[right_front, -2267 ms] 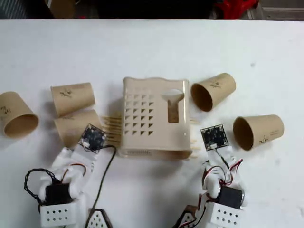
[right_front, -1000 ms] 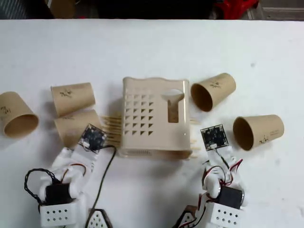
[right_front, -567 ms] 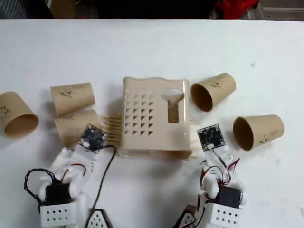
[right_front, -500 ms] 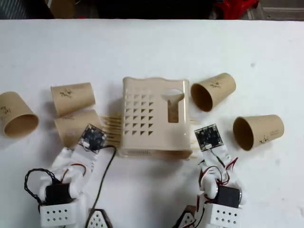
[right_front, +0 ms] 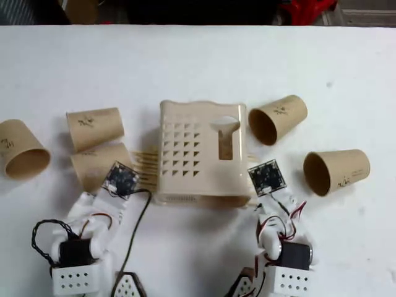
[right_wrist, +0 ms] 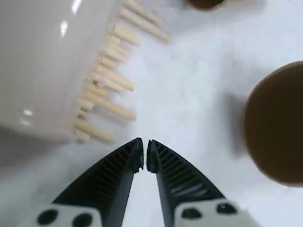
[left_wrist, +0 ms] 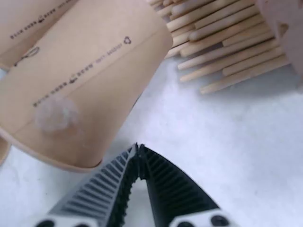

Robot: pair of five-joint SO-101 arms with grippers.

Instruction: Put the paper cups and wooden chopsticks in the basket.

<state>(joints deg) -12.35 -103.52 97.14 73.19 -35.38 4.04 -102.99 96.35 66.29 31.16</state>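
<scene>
A beige plastic basket [right_front: 201,151] lies on its side mid-table, with wooden chopsticks [right_front: 143,166] poking out from under both its sides. Three paper cups lie on their sides to its left [right_front: 94,127], [right_front: 99,164], [right_front: 21,150], and two to its right [right_front: 278,119], [right_front: 337,170]. My left gripper [left_wrist: 138,150] is shut and empty, just short of a cup [left_wrist: 90,90] and the chopstick ends [left_wrist: 222,42]. My right gripper [right_wrist: 144,146] is shut and empty over bare table, between the basket wall [right_wrist: 52,61] with its chopstick tips [right_wrist: 106,90] and a cup's mouth [right_wrist: 279,123].
The left arm [right_front: 80,241] and the right arm [right_front: 281,241] stand at the table's near edge. Dark clutter lies beyond the far edge. White tabletop [right_front: 185,68] stretches behind the basket.
The right arm has swung left, bringing its wrist closer to the basket's right corner. The left arm, cups and basket have not moved.
</scene>
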